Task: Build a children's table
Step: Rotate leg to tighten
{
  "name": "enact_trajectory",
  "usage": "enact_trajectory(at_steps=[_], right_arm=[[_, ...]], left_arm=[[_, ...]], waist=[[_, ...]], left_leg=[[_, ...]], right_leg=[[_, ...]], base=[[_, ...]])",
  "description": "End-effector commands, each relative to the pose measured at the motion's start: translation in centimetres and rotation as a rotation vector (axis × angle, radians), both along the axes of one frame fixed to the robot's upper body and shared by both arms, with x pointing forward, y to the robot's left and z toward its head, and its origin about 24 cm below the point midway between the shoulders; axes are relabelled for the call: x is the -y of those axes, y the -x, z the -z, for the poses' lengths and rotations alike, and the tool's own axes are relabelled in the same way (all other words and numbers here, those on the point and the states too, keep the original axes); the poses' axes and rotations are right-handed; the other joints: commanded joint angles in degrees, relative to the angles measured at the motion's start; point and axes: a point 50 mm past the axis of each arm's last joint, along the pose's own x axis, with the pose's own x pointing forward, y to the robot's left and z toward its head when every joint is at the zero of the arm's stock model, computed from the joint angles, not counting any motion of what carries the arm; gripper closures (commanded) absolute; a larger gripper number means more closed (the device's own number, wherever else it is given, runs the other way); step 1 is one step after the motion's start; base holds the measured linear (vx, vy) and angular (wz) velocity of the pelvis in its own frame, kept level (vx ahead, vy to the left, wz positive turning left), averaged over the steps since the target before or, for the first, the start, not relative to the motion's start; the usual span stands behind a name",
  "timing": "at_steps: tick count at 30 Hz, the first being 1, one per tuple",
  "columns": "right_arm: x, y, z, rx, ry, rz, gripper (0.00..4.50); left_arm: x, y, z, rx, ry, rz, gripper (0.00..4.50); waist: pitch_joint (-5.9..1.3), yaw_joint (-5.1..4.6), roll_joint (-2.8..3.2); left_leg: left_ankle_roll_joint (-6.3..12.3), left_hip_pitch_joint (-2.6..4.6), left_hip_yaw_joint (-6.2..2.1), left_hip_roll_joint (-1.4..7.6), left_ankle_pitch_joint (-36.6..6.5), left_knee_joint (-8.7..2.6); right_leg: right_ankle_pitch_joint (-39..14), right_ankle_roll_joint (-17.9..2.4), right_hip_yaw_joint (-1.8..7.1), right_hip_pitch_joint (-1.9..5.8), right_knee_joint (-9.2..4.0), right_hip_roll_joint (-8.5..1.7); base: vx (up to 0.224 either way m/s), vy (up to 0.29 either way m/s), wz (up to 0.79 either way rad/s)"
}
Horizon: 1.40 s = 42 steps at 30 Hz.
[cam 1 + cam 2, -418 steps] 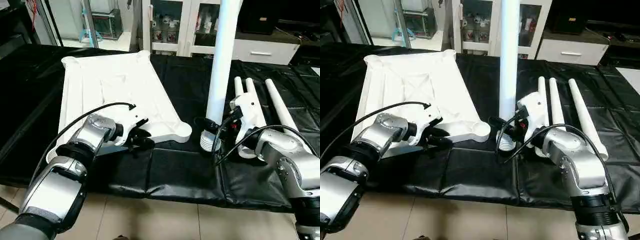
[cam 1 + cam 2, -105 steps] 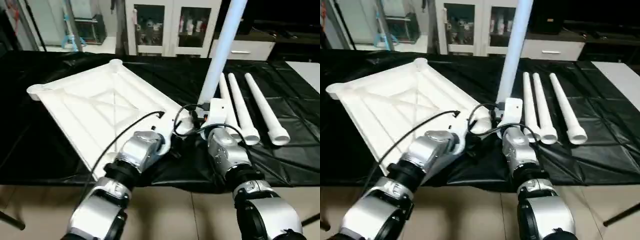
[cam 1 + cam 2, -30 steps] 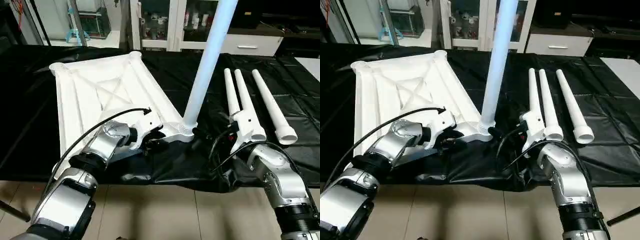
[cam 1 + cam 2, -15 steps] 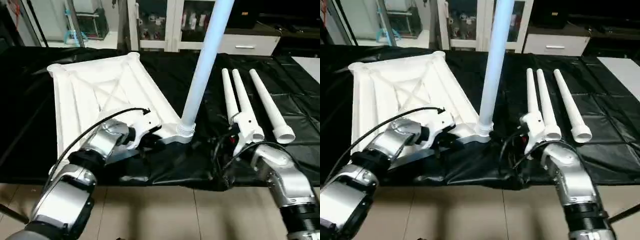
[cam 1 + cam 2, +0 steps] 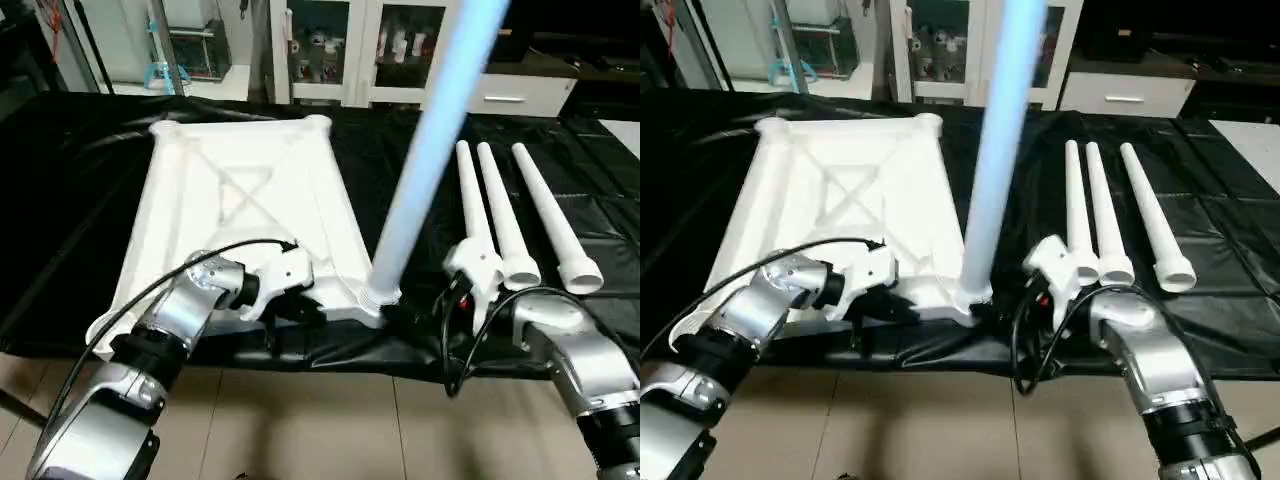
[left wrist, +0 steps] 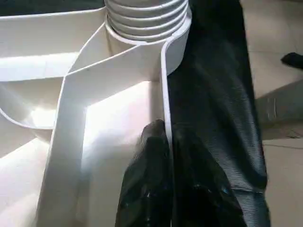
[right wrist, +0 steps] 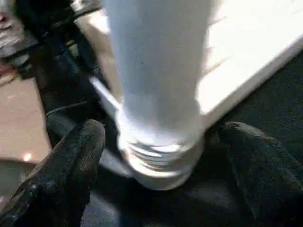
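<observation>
one leg [image 5: 430, 160] stands upright, leaning slightly rightward.

An upright leg [image 5: 425, 160] blocks the gap between tabletop [image 5: 240, 210] and three lying legs [image 5: 510, 215].

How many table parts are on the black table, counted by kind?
Tabletop: 1
Leg standing in the tabletop's corner socket: 1
Legs lying flat: 3
Total: 5 parts
</observation>
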Motion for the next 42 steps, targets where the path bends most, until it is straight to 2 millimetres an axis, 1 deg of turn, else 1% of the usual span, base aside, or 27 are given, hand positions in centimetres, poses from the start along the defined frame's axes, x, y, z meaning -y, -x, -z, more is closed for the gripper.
enact_trajectory(at_steps=[1,2,4,6,7,10,12,15,16,19,22,24,25,26,28,30,31,34,35,36,40,42], right_arm=[[-0.2,-0.3,-0.2,0.012,0.032,-0.042,0.29],[-0.3,-0.3,-0.1,0.013,0.033,-0.042,0.29],[-0.7,-0.5,0.0,0.016,0.037,-0.049,0.29],[-1.0,-1.0,0.2,0.023,0.036,-0.040,0.29],[-1.2,-1.2,0.3,0.028,0.034,-0.035,0.29],[-1.4,-1.6,0.3,0.037,0.023,-0.019,0.29],[-1.6,-1.9,0.1,0.037,-0.005,-0.016,0.29],[-1.7,-2.0,0.2,0.032,-0.016,-0.020,0.29],[-1.7,-2.0,0.2,0.032,-0.016,-0.020,0.58],[-1.9,-1.9,0.7,0.021,-0.012,-0.038,0.68],[-2.0,-1.9,0.8,0.018,-0.016,-0.041,1.02],[-2.0,-1.9,0.8,0.018,-0.019,-0.042,1.10],[-2.0,-2.0,0.8,0.018,-0.021,-0.042,1.23],[-2.0,-2.0,0.8,0.019,-0.023,-0.041,1.23],[-2.1,-2.0,0.8,0.020,-0.031,-0.041,1.49],[-2.1,-2.0,0.9,0.021,-0.036,-0.042,1.61],[-2.2,-2.0,0.9,0.020,-0.038,-0.042,1.66],[-2.2,-2.0,0.9,0.021,-0.046,-0.044,1.72],[-2.2,-2.0,0.9,0.021,-0.046,-0.043,1.74],[-2.2,-1.9,0.9,0.022,-0.049,-0.043,1.74],[-2.3,-1.8,1.2,0.018,-0.056,-0.032,1.75],[-2.2,-2.0,1.5,0.017,-0.061,0.013,1.75]], left_arm=[[0.2,1.1,1.4,-0.057,-0.046,0.046,4.49],[0.2,1.1,1.4,-0.057,-0.046,0.046,4.49],[0.2,1.1,1.4,-0.057,-0.048,0.046,4.49],[0.2,1.2,1.4,-0.059,-0.049,0.047,4.49],[0.2,1.2,1.3,-0.059,-0.049,0.047,4.49],[0.1,1.2,1.3,-0.059,-0.050,0.048,4.49],[0.1,1.2,1.2,-0.058,-0.050,0.046,4.49],[0.1,1.2,1.2,-0.058,-0.053,0.045,4.49],[0.1,1.2,1.2,-0.058,-0.053,0.045,4.50],[0.0,1.3,1.3,-0.059,-0.056,0.043,4.50],[0.0,1.3,1.3,-0.061,-0.057,0.042,4.50],[-0.1,1.3,1.3,-0.063,-0.058,0.042,4.50],[-0.1,1.3,1.3,-0.063,-0.058,0.042,4.50],[-0.1,1.3,1.3,-0.065,-0.059,0.043,4.50],[-0.1,1.3,1.3,-0.067,-0.060,0.044,4.50],[-0.1,1.3,1.2,-0.070,-0.060,0.045,4.50],[-0.1,1.3,1.2,-0.070,-0.060,0.045,4.50],[-0.2,1.3,1.2,-0.072,-0.061,0.046,4.50],[-0.2,1.3,1.2,-0.072,-0.061,0.046,4.50],[-0.2,1.3,1.2,-0.073,-0.062,0.046,4.50],[-0.2,1.4,1.2,-0.078,-0.063,0.043,4.50],[-0.3,1.4,1.3,-0.083,-0.053,0.025,4.50]], waist=[[-3.21,-0.33,-0.70],[-3.24,-0.36,-0.69],[-3.35,-0.26,-0.64],[-3.43,-0.39,-0.63],[-3.35,-0.27,-0.57],[-3.42,-0.27,-0.57],[-3.47,-0.25,-0.58],[-3.50,-0.21,-0.58],[-3.46,-0.22,-0.56],[-3.43,-0.25,-0.53],[-3.45,-0.21,-0.55],[-3.49,-0.19,-0.45],[-3.48,-0.22,-0.50],[-3.50,-0.21,-0.48],[-3.46,-0.22,-0.45],[-3.46,-0.22,-0.44],[-3.45,-0.20,-0.36],[-3.50,-0.23,-0.37],[-3.53,-0.24,-0.39],[-3.55,-0.22,-0.31],[-3.48,-0.26,-0.48],[-3.47,-0.31,-0.43]], left_leg=[[2.13,0.85,-1.15,3.53,-12.8,-4.46],[2.20,0.76,-1.16,3.49,-12.2,-4.44],[2.47,0.86,-1.05,3.45,-11.3,-4.28],[2.74,0.72,-0.99,3.33,-10.3,-4.18],[2.78,0.84,-0.92,3.37,-10.5,-4.15],[2.66,0.85,-0.93,3.36,-10.5,-4.16],[2.74,0.78,-0.96,3.34,-10.0,-4.15],[3.00,0.83,-0.86,3.33,-10.0,-4.07],[3.00,0.77,-0.90,3.34,-10.0,-4.12],[2.76,0.81,-0.90,3.38,-10.6,-4.16],[2.78,0.75,-0.90,3.32,-10.3,-4.14],[2.81,0.85,-0.88,3.37,-10.3,-4.12],[2.90,0.82,-0.87,3.33,-10.2,-4.11],[2.98,0.81,-0.86,3.33,-10.1,-4.09],[2.97,0.77,-0.89,3.31,-10.2,-4.12],[2.84,0.83,-0.88,3.33,-10.5,-4.13],[2.77,0.81,-0.91,3.36,-10.5,-4.17],[2.75,0.88,-0.91,3.38,-10.4,-4.17],[2.79,0.80,-0.92,3.35,-10.2,-4.14],[2.89,0.79,-0.93,3.36,-9.9,-4.13],[2.87,0.79,-0.87,3.32,-10.4,-4.12],[2.68,0.82,-0.90,3.34,-10.7,-4.16]], right_leg=[[-13.2,-12.3,2.50,2.20,-4.45,-4.26],[-12.5,-12.4,2.49,2.25,-4.37,-4.23],[-10.8,-12.8,2.48,2.18,-4.23,-4.17],[-8.9,-13.5,2.40,2.25,-3.96,-4.11],[-9.0,-13.7,2.45,2.11,-4.08,-4.12],[-8.9,-13.8,2.41,2.20,-3.97,-4.10],[-8.0,-13.9,2.41,2.37,-3.79,-4.08],[-7.8,-14.1,2.43,2.32,-3.83,-4.09],[-7.8,-14.1,2.41,2.34,-3.80,-4.08],[-8.4,-14.0,2.39,2.31,-3.88,-4.07],[-8.5,-13.9,2.41,2.39,-3.87,-4.09],[-8.1,-14.0,2.41,2.34,-3.83,-4.06],[-7.8,-14.0,2.40,2.35,-3.82,-4.00],[-7.6,-14.1,2.40,2.38,-3.78,-4.01],[-8.0,-14.1,2.38,2.39,-3.82,-4.05],[-8.6,-14.1,2.39,2.35,-3.89,-4.04],[-8.7,-14.0,2.39,2.37,-3.89,-4.04],[-8.0,-14.1,2.37,2.33,-3.79,-3.98],[-7.4,-14.3,2.36,2.41,-3.72,-3.98],[-6.9,-14.4,2.35,2.42,-3.64,-3.99],[-7.9,-14.3,2.39,2.39,-3.81,-4.02],[-8.4,-14.2,2.37,2.34,-3.82,-4.04]], base=[[0.000,0.000,0.00],[0.000,0.000,0.00],[0.000,0.000,0.00],[0.000,0.000,0.00],[0.000,0.000,0.00],[0.000,0.000,0.00],[0.000,0.000,0.00],[0.000,0.000,0.00],[0.000,0.000,0.00],[0.000,0.000,0.00],[0.000,0.000,0.00],[0.000,0.000,0.00],[0.000,0.000,0.00],[0.000,0.000,0.00],[0.000,0.000,0.00],[0.000,0.000,0.00],[0.000,0.000,0.00],[0.000,0.000,0.00],[0.000,0.000,0.00],[0.000,0.000,0.00],[0.000,0.000,0.00],[0.000,0.000,0.00]])
